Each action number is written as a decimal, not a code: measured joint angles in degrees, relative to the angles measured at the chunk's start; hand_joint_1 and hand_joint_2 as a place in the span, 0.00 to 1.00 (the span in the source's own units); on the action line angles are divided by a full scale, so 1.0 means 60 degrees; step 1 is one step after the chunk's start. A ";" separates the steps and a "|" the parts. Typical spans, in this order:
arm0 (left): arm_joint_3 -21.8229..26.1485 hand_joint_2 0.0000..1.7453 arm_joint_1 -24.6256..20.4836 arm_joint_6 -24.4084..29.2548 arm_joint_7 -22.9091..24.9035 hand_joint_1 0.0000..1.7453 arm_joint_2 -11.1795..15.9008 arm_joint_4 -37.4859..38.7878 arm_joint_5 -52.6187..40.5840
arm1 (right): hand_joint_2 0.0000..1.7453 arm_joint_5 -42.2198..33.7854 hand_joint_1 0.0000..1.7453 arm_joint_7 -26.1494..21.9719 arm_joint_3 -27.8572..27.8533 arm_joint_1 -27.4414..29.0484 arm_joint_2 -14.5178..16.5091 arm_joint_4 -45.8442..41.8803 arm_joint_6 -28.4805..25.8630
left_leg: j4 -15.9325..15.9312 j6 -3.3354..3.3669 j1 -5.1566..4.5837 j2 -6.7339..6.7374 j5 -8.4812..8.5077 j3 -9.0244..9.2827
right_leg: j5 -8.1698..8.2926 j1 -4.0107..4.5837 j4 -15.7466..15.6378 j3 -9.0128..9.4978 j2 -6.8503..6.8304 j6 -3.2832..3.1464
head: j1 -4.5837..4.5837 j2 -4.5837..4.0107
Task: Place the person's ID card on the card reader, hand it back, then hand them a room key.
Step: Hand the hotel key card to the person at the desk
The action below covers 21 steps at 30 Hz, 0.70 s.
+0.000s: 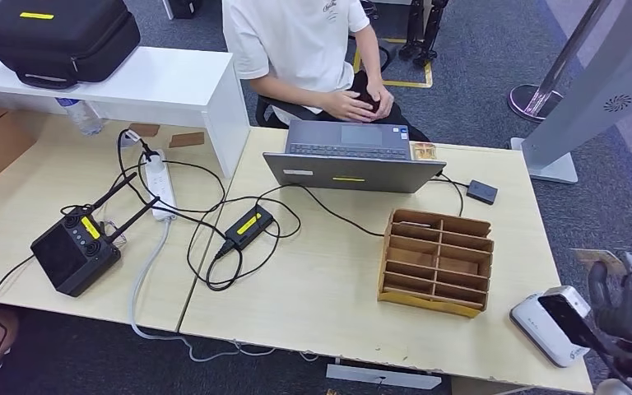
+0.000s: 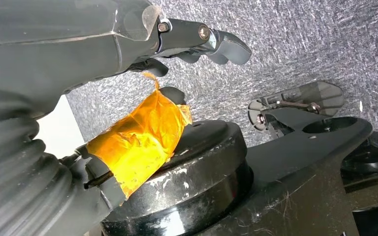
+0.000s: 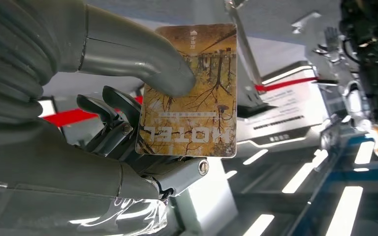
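My right hand (image 1: 625,300) hovers off the table's right front corner, just beside the white card reader (image 1: 551,325). It pinches a brown card printed HOTEL (image 3: 189,93) between the thumb (image 3: 128,54) and the darker fingers; the card's edge (image 1: 597,257) sticks up above the hand. My left hand (image 2: 128,49) hangs over grey carpet with fingers apart and nothing in it. The person (image 1: 304,41) sits behind the table, hands (image 1: 362,103) clasped in their lap. A second small card (image 1: 424,151) lies by the laptop.
A wooden compartment rack (image 1: 436,259) stands left of the reader. An open laptop (image 1: 350,156), a small black box (image 1: 481,192), cables, a power strip (image 1: 160,185) and a black controller (image 1: 74,251) lie on the tables. A white kiosk stand (image 1: 592,90) rises at right.
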 joint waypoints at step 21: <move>-0.0565 1.00 0.0009 0.0093 -0.1138 0.00 0.0141 0.0000 -0.1158 | 1.00 0.2607 1.00 0.1551 0.5444 -0.7950 -0.0981 0.3287 0.1750 | -0.0005 -0.0030 0.0024 0.0041 0.0066 -0.0044 | 0.0069 0.0019 0.0030 -0.0053 0.0041 -0.0025 | 0.0001 0.0000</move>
